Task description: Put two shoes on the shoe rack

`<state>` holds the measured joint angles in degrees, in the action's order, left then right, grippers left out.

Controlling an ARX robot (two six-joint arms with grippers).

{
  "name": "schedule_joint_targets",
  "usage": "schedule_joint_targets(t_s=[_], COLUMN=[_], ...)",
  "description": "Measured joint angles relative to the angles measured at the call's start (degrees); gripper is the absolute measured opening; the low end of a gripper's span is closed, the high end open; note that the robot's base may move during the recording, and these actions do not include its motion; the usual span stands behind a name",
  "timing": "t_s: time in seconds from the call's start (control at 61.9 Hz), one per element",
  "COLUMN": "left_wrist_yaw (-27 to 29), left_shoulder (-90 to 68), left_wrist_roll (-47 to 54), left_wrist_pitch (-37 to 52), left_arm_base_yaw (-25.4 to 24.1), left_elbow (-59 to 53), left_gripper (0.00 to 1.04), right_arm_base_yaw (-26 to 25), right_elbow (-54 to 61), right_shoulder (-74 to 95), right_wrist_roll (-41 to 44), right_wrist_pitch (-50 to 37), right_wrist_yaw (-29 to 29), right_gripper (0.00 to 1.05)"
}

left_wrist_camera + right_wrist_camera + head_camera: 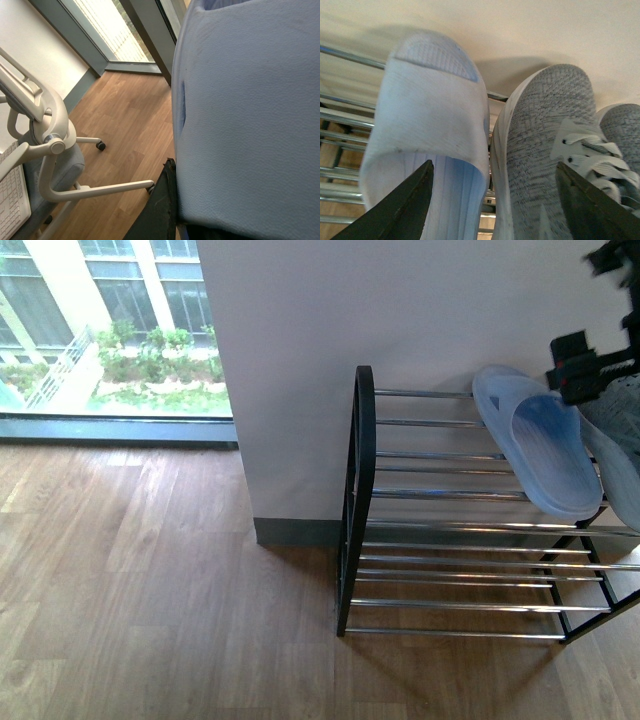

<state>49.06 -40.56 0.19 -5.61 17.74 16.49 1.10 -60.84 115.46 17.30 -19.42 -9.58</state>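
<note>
Front view has one pale blue slide sandal (540, 450) lying across the top rods of the shoe rack (455, 540), toe toward the white wall (300, 360), likely so the rods carry its whole sole. Beside it sit the grey knit sneakers (540, 165). The right gripper (492, 200) hangs spread wide, holding nothing, above sandal and sneaker. The left gripper (165, 210) seems to pinch the second slide sandal (250, 110), carried away from the rack. Wooden floor (150, 580), a window (110, 330) and an office chair (50, 150) surround them
</note>
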Motion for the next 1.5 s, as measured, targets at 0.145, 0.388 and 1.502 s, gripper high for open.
schedule_joint_targets(t_s=[0.145,0.388,1.502], left_wrist_yaw=[0.0,0.0,0.0], left_shoulder=[0.0,0.0,0.0], left_wrist_roll=[0.0,0.0,0.0], left_wrist_pitch=[0.0,0.0,0.0], left_arm_base_yaw=[0.0,0.0,0.0], left_elbow=[0.0,0.0,0.0], left_gripper=[0.02,0.02,0.02], right_arm_base_yaw=[-4.2,-8.5,-1.3], right_elbow=[2.3,12.3,57.5], right_shoulder=[-11.1,-21.8,-57.8], right_wrist_roll=[-0.1,-8.8,-16.7], right_wrist_pitch=[4.3,-18.4,-33.6], right_wrist_yaw=[5.1,14.0,9.6], right_gripper=[0.96,0.79,0.01])
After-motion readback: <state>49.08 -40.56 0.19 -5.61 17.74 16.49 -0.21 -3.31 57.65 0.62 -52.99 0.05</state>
